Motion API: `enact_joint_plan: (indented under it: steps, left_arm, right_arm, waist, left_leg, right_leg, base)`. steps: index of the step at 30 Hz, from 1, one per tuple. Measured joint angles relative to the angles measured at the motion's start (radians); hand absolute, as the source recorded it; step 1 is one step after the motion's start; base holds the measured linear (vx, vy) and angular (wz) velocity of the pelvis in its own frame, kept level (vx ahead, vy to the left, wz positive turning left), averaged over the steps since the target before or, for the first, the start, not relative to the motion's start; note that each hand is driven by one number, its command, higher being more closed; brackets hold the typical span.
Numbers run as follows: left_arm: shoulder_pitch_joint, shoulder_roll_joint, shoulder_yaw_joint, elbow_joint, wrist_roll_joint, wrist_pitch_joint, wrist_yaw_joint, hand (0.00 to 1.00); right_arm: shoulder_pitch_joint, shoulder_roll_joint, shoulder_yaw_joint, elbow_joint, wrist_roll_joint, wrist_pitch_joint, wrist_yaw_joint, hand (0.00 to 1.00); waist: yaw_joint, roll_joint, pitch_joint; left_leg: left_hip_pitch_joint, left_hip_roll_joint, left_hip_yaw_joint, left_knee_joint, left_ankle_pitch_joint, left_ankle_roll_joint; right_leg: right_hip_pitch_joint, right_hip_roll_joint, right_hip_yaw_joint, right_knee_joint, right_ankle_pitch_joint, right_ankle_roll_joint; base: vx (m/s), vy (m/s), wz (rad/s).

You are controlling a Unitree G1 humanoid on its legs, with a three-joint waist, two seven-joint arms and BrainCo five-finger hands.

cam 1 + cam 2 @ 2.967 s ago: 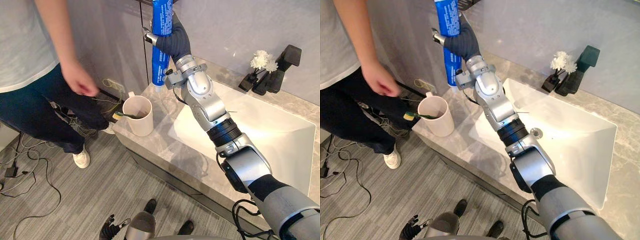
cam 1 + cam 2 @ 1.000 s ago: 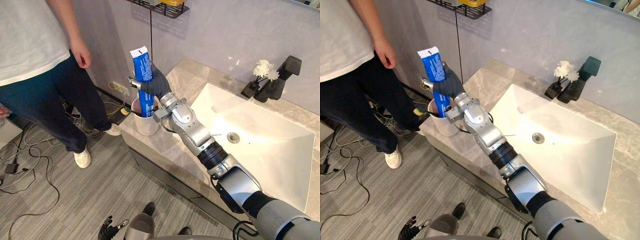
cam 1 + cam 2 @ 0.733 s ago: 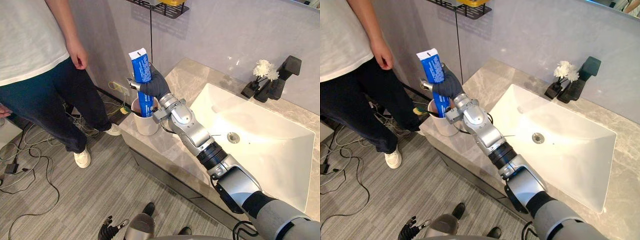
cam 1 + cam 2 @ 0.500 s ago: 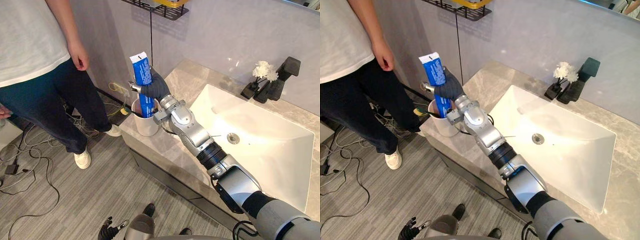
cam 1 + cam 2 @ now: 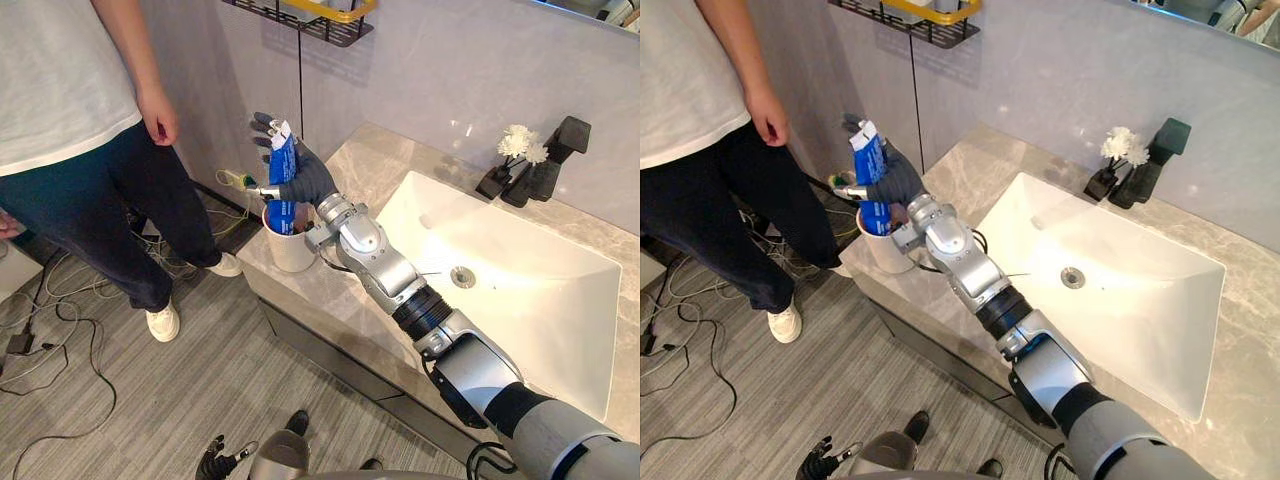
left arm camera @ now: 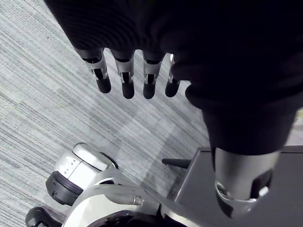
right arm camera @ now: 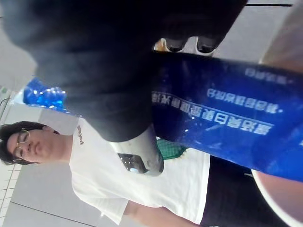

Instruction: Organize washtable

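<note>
- Right hand [image 5: 305, 182] fingers spread; toothpaste tube [image 5: 281, 160] only leans on my palm.
- Tube's lower end sits in the cup [image 5: 288, 250], so I judge the cup carries it.
- Left hand [image 6: 125, 80] loose, idle.

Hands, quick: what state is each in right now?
Left hand: open, empty, above the floor.
Right hand: open, fingers straight beside the toothpaste tube standing in the white cup.

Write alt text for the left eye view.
The robot's open right hand is beside a blue toothpaste tube standing in a white cup at the corner of the washtable, left of the sink. A person stands close by.
</note>
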Motion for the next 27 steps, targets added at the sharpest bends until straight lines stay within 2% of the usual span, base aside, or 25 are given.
enact_joint_plan:
  steps: [4, 6, 15, 19, 21, 27]
  left_arm:
    - [0.0, 0.0, 0.0, 0.005, 0.0, 0.0, 0.0, 0.0]
    - [0.001, 0.0, 0.0, 0.011, 0.0, 0.002, 0.0, 0.0]
    - [0.001, -0.003, 0.0, 0.022, 0.0, 0.01, 0.0, 0.0]
    - [0.004, -0.004, 0.0, 0.022, 0.0, 0.011, -0.001, 0.0]
    - [0.006, -0.003, 0.0, 0.027, 0.0, 0.011, -0.002, 0.0]
    - [0.006, -0.004, 0.001, 0.031, 0.001, 0.012, -0.005, 0.0]
  right_arm:
    - [0.022, -0.001, 0.0, -0.015, 0.001, 0.0, 0.002, 0.0]
    - [0.037, 0.0, 0.0, -0.021, 0.001, 0.0, 0.005, 0.0]
    - [0.11, -0.02, -0.006, -0.075, 0.001, -0.001, 0.005, 0.0]
    - [0.122, -0.032, -0.045, -0.121, 0.001, -0.001, 0.007, 0.0]
    - [0.137, -0.049, -0.075, -0.178, 0.002, -0.003, 0.008, 0.0]
    - [0.216, -0.148, -0.142, -0.357, 0.012, -0.01, 0.031, 0.0]
  waist:
    - [-0.005, 0.001, -0.001]
    - [-0.019, 0.003, -0.002]
    - [-0.025, 0.012, -0.008]
    - [-0.037, 0.014, -0.011]
    - [-0.048, 0.014, -0.012]
    - [-0.054, 0.016, -0.016]
  left_leg:
    - [0.002, 0.0, 0.002, 0.0, 0.0, 0.0]
    - [0.003, 0.0, 0.004, 0.0, 0.0, 0.0]
    - [0.015, 0.004, 0.023, -0.004, 0.0, 0.0]
    - [0.016, 0.005, 0.024, -0.005, 0.0, 0.0]
    - [0.018, 0.005, 0.026, -0.005, 0.0, 0.0]
    - [0.033, 0.009, 0.044, -0.01, 0.0, 0.0]
  right_leg:
    - [0.0, -0.001, 0.002, 0.003, 0.0, 0.0]
    - [0.0, -0.002, 0.004, 0.005, 0.0, 0.0]
    - [-0.001, -0.001, 0.026, 0.01, 0.0, -0.001]
    - [0.0, -0.002, 0.027, 0.01, 0.0, -0.001]
    - [0.0, -0.002, 0.029, 0.01, 0.0, 0.0]
    - [0.002, -0.002, 0.046, 0.012, 0.0, -0.001]
  base:
    - [0.0, 0.0, 0.0]
    - [0.0, 0.0, 0.0]
    - [0.0, 0.019, -0.06]
    - [0.0, 0.0, 0.0]
    - [0.0, 0.009, -0.02]
    - [0.0, 0.017, -0.08]
